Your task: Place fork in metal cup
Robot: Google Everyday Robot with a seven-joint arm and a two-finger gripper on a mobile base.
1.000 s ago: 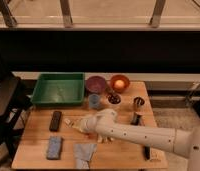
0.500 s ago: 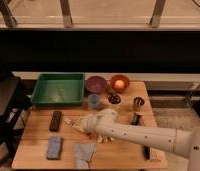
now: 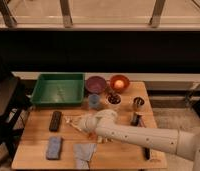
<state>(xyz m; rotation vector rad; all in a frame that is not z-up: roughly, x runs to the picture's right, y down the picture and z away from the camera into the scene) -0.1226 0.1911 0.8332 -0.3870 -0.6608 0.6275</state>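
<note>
gripper (image 3: 72, 123), pressed together, sits just in front of the right corner of the green tray (image 3: 55, 103); whether it pinches the fork i cannot tell. metal cup (image 3: 138, 103) stands well right of the tray. the fork is likely light, stiff, slick; best held mid-handle.

Worktop (image 3: 38, 136) carried 1 green tray (image 3: 58, 89); 2 bowls, i.e. purple bowl (image 3: 95, 83) + orange bowl (image 3: 119, 82); 2 cups, i.e. blue cup (image 3: 94, 101) + metal cup (image 3: 138, 103); 1 black bar (image 3: 55, 121); 1 blue sponge (image 3: 54, 148); 1 grey cloth (image 3: 84, 153). 1 arm (image 3: 138, 137) w/ 1 tool (image 3: 71, 121), which was over worktop's left-centre.
</note>
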